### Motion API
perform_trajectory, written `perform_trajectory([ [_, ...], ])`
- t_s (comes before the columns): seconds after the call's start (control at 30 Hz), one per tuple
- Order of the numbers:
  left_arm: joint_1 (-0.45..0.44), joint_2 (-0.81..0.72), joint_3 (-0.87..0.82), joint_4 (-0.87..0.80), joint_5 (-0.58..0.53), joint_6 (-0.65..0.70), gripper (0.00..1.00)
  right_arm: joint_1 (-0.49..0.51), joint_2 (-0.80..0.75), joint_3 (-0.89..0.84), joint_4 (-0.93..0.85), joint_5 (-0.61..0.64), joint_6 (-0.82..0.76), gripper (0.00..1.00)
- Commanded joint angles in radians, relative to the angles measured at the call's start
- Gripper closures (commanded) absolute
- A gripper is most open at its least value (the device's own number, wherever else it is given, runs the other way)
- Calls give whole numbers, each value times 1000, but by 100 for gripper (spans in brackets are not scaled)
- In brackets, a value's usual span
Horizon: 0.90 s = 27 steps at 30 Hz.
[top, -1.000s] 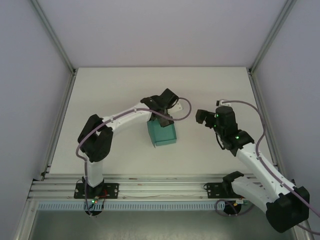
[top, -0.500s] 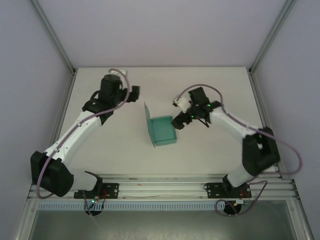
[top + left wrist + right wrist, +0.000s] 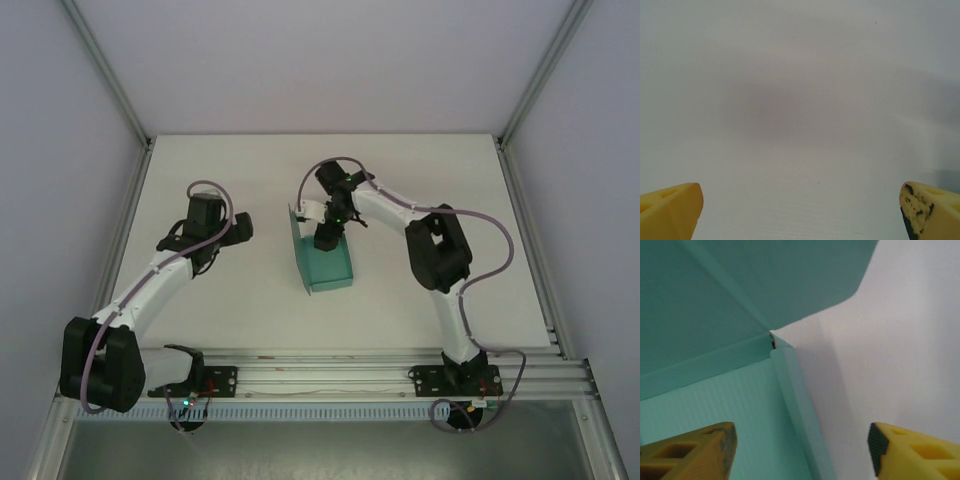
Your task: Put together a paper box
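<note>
My right pincer (image 3: 325,238) hangs over the far end of the paper box (image 3: 328,268), which sits approx mid-table (image 3: 430,180), a bit nearer my bases than the back edge. The box is teal card, open on top, w/ one big flap (image 3: 294,232) standing upright along its left side. In the right wrist view my pincer (image 3: 802,455) is spread wide and pinching nothing. One yellow finger (image 3: 690,455) is above the box floor and the other is above bare white table, so I straddle a side wall (image 3: 800,410) of the box w/o touching it, as far as I can tell. A rounded flap corner (image 3: 830,285) shows above that wall, and the fold where wall meets flap sits just ahead of me. My left pincer (image 3: 240,228) is off to the left, well apart from the box, over plain table. In the left wrist view its tips (image 3: 670,212) are spread wide too, w/ nothing between them.
</note>
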Motion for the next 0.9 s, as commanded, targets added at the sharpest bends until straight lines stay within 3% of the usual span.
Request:
perform_trajectory([
  [0.0,9,-24,-13,32,-12,-26,0,15,19,23,-29,71,14,46],
  [0.2,9,-42,-21,18,-35,-29,0,24,-13,-49,91,151,146,73],
  [0.4,9,-82,-38,25,-60,-38,0,26,-87,-176,241,317,470,90],
  [0.73,9,-111,-38,22,-89,-59,0,57,-239,-401,268,583,1191,91],
  [0.87,8,-97,-34,47,-57,-52,0,83,-256,-463,247,581,1420,90],
])
